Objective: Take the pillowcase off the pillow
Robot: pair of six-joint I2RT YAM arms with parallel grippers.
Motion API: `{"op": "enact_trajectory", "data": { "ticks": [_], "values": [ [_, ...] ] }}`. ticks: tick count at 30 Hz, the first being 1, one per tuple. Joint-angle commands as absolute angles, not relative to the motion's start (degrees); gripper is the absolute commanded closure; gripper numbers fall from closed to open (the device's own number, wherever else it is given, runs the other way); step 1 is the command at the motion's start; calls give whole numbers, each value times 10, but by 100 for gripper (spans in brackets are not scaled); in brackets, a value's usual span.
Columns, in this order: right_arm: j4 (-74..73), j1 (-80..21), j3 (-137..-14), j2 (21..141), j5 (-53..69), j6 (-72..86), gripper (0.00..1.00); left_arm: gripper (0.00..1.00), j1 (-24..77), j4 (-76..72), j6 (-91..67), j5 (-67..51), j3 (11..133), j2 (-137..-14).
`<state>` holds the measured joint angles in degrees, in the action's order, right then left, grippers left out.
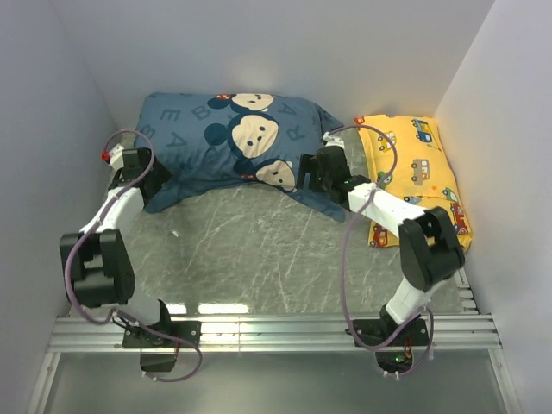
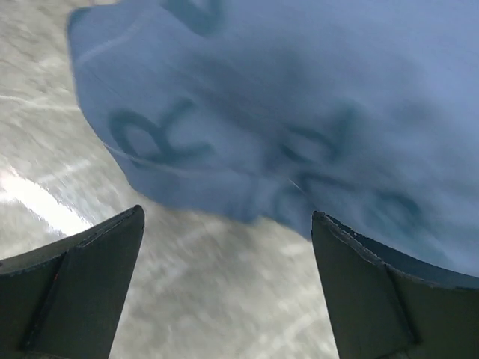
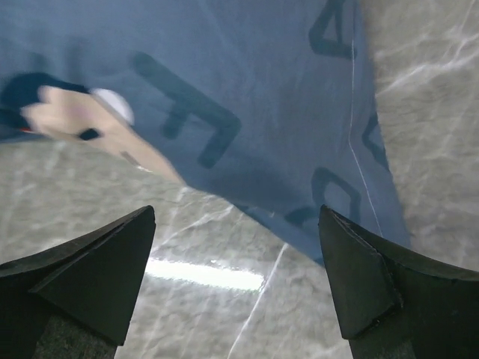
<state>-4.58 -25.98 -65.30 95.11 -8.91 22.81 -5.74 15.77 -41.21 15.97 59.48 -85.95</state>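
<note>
Top external: left hand [image 1: 158, 184] and right hand [image 1: 308, 172] gape at pillowcase [image 1: 203, 129]; yellow pillow [image 1: 423, 168] beside.

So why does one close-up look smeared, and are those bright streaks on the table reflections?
Left wrist view: the pillowcase and its letters are smeared, probably by motion or close focus. Right wrist view: the letters are crisp, and a bright streak of glare lies on the glossy table. Top view: sharp and evenly lit, with similar glare patches on the table near its front edge, likely reflected overhead light.
</note>
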Motion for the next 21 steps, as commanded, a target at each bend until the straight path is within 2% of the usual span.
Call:
{"op": "enact_trajectory", "data": {
  "ticks": [1,4,7,10,13,14,15,16,17,18,19,20,21],
  "values": [
    [-4,-229,-669,984,-61,223,4,1,-88,89,-415,161,609,-903],
    [-2,-214,-677,1018,-34,242,5,1,-109,90,-427,127,634,-966],
    [14,-217,-685,1042,-26,240,11,1,-112,100,-423,126,666,-1016],
    [18,-218,-689,1058,-27,248,16,6,-116,99,-418,125,680,-1042],
    [17,-217,-695,1070,-24,255,26,24,-117,105,-416,120,689,-1064],
    [18,-217,-694,1071,-24,257,37,30,-117,105,-414,120,690,-1068],
    [18,-217,-693,1071,-23,261,42,51,-118,106,-415,120,691,-1070],
    [13,-217,-695,1071,-26,263,59,63,-118,109,-415,120,691,-1072],
    [9,-217,-696,1068,-30,264,68,86,-118,112,-416,119,692,-1071],
    [4,-216,-698,1065,-33,266,77,99,-118,115,-417,120,689,-1066],
    [-9,-217,-702,1062,-37,266,86,99,-118,116,-417,121,688,-1054],
    [-14,-216,-705,1053,-40,266,99,100,-118,119,-418,122,686,-1045],
    [-21,-217,-707,1047,-42,264,100,100,-118,120,-417,124,683,-1034]
  ]
}}
